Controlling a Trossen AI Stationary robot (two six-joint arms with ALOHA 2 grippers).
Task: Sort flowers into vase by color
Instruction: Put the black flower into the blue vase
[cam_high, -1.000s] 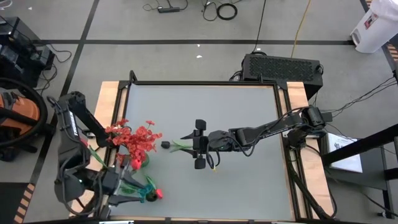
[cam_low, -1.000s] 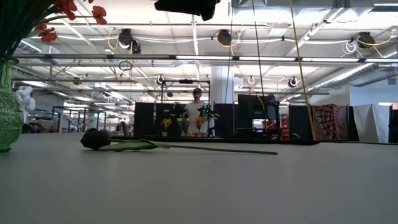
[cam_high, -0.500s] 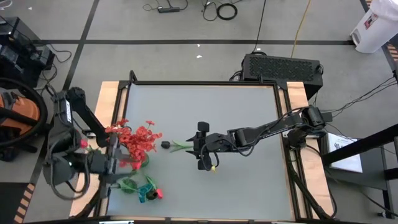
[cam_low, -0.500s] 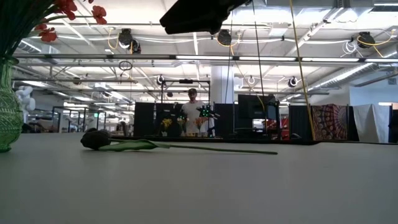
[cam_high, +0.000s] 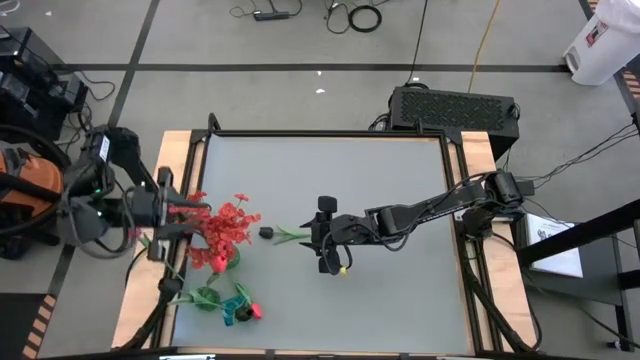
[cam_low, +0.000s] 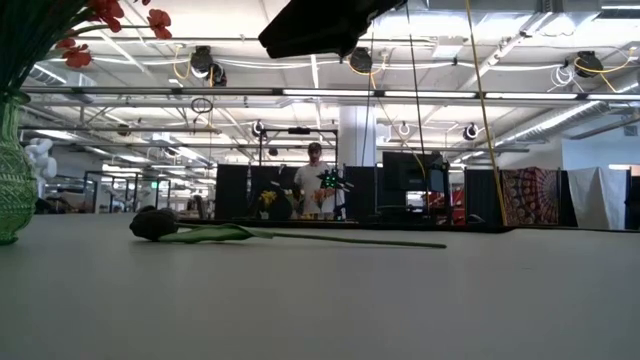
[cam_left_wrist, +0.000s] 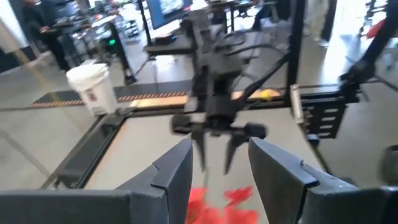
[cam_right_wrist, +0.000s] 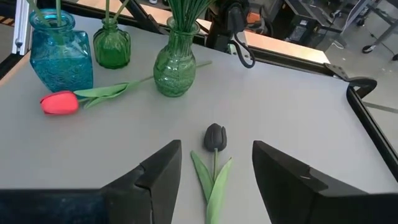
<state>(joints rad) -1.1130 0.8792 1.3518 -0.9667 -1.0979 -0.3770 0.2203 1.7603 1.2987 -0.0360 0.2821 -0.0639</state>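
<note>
black bud flower (cam_high: 267, 233): lies flat on tabletop (cam_high: 400, 190), stem running 3 o'clock under right pincer.
right pincer (cam_high: 322, 234): spread, empty, nearer.
left pincer (cam_left_wrist: 214, 168): part open.

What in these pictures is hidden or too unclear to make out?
- Green vase: low view, cut off by the picture's left edge.
- Blue vase and small green bottle: right wrist view, their flowers run past the top edge.
- Red blooms: left wrist view, blurred and partly behind the left gripper.
- Person: low view, too small and far.
- Right gripper: low view, only a dark underside shows.
</note>
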